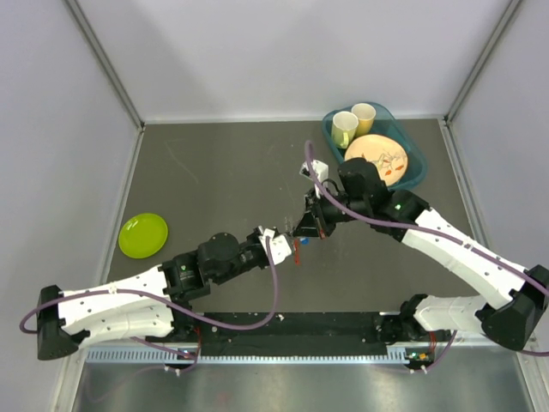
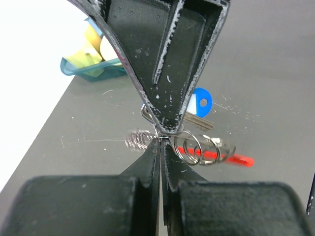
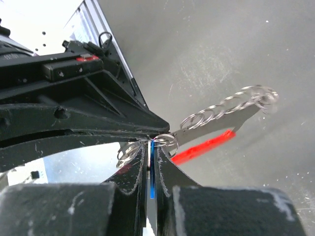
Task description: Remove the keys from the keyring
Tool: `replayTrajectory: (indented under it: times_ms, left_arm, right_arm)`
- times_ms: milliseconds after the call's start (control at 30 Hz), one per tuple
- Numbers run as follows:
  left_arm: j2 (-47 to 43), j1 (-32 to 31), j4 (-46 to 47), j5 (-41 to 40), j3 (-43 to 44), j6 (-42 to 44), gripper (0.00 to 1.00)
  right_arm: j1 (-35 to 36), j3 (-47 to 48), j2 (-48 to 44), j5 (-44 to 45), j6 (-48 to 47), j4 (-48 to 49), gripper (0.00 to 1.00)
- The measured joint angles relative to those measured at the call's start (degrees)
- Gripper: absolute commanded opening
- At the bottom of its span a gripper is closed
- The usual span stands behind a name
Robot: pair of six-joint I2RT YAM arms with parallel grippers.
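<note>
- Well right of the green plate (image 1: 143, 234), the keyring (image 2: 194, 146) sits stretched into loose coils between my two claws.
- Its blue-headed key (image 2: 199, 102) and red-headed key (image 2: 241, 159) hang off those coils.
- My left claw (image 2: 160, 140) is pressed together on the keyring's wire.
- My right claw (image 3: 150, 147) is clamped on the blue-headed key's head.
- Farther right of the plate, a teal tray (image 1: 328, 129) with cups (image 1: 345, 129) stands on the bench (image 1: 214, 172).

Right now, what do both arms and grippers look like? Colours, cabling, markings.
Left arm and right arm: white link shells, black joints and bases. A purple cable loops along each. Green LED lit on the right arm. Left gripper and right gripper: black tapered fingers, edges scuffed pale.
</note>
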Motion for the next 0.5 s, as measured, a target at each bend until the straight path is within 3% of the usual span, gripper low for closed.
replayTrajectory:
  times_ms: [500]
  left_arm:
    - [-3.0,0.2,0.4,0.1,-0.5,-1.0,0.00]
  right_arm:
    - [-2.6,-0.9,0.0,-1.0,2.7,1.5,0.00]
